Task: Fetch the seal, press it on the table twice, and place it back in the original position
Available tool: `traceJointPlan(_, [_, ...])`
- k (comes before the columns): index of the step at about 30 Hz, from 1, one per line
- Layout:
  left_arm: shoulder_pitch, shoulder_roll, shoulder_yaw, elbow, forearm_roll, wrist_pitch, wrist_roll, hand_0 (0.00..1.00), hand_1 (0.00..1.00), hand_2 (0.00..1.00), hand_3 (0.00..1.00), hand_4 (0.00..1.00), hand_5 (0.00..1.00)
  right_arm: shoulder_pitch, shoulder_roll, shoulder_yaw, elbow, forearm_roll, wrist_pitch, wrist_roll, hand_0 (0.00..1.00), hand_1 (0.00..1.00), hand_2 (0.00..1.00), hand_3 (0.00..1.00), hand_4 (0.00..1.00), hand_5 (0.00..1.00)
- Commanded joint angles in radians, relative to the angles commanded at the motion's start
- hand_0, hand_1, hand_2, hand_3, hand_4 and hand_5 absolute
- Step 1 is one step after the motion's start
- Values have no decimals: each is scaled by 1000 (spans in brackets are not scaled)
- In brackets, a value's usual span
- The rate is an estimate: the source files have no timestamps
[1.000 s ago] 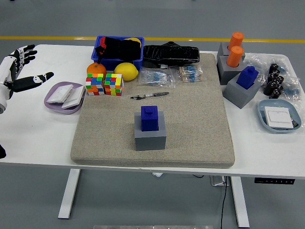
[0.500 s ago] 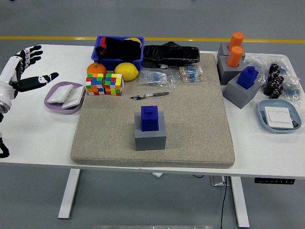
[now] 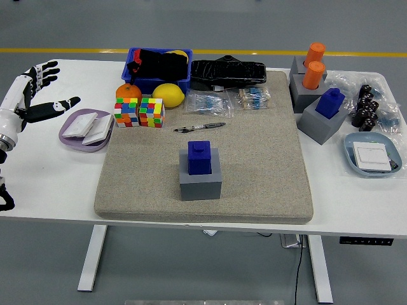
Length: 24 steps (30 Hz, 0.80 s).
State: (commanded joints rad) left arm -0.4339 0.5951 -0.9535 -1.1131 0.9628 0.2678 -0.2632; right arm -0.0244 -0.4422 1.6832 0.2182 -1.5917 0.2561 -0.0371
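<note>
**Left robot hand moved a little further in at the desk's left edge; seal untouched**

Compared with a second ago, the left robot hand [image 3: 32, 95] is seen slightly further in over the white desk [image 3: 51, 171]; the change from half a second ago is small. Its fingers [image 3: 44, 68] are spread wide, the thumb is stretched toward the right, and nothing is held. Nothing else on the desk is seen to have shifted. The right robot hand is not in view.

The blue seal [image 3: 200, 157] is seated upright in its grey holder [image 3: 200, 181] near the middle of the beige mat [image 3: 267, 165]. It lies well apart from the left robot hand, to that hand's right and nearer the desk's front edge. Between the two, the purple plate [image 3: 71, 135] with white pieces is found just off the mat's left edge, and two colour cubes [image 3: 139, 112] stand on the mat's far left corner. A pen [image 3: 199, 127] lies beyond the seal on the mat.

A second blue seal [image 3: 330, 103] in a grey holder is seen at the right, next to two orange cylinders [image 3: 313, 65].
</note>
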Motion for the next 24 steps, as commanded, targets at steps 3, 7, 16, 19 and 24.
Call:
traceJointPlan(3, [-1, 1, -1, -1, 1, 0, 1, 887, 864, 865, 882, 936, 139, 1, 2, 4, 0, -2, 0, -1, 787, 698, 672, 643, 814, 457])
traceJointPlan(7, [-3, 2, -3, -2, 1, 0, 1, 887, 864, 865, 882, 936, 139, 3, 4, 5, 0, -4, 0, -2, 787, 698, 672, 643, 814, 457])
traceJointPlan(16, [-1, 1, -9, -1, 1, -2, 2, 887, 865, 865, 882, 933, 137, 8, 3, 3, 0, -2, -2, -2, 787, 698, 672, 643, 814, 457])
traceJointPlan(19, [-2, 0, -7, -1, 1, -2, 4, 887, 865, 865, 882, 933, 137, 9, 7, 3, 1, -1, -2, -3, 787, 698, 672, 643, 814, 457])
traceJointPlan(24, [-3, 1, -3, -1, 1, -3, 6, 885, 865, 865, 882, 933, 137, 10, 9, 8, 0, -4, -3, -4, 787, 698, 672, 643, 814, 457])
